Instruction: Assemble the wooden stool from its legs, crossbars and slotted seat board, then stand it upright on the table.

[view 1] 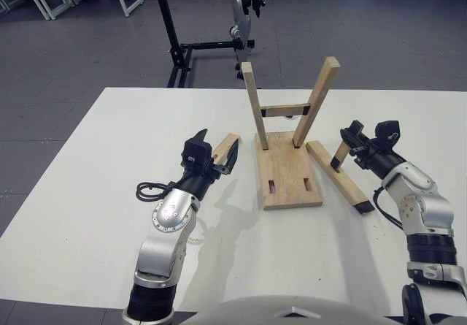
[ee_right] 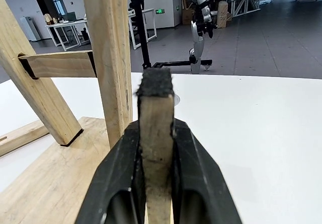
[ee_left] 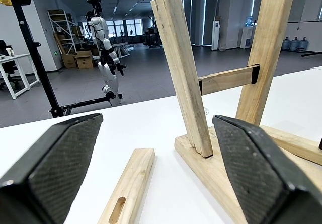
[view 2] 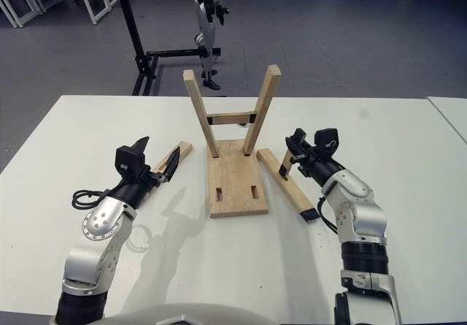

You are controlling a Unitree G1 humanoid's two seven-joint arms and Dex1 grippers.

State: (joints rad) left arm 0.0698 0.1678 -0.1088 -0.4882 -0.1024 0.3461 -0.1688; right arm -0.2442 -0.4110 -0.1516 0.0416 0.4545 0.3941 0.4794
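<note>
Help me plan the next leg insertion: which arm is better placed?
Likely right: the right gripper is shut on the crossbar of the leg lying beside the seat board; the left gripper is open, gripping nothing.

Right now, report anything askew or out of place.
Two fitted legs splay apart on the board; its near slots are empty. One loose leg lies by the left gripper; a second leg lies right of the board, its crossbar in the right gripper.

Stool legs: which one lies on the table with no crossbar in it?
The leg left of the seat board, by the open left pincer. Two others stand in the board; the fourth, lying right, holds a crossbar.
</note>
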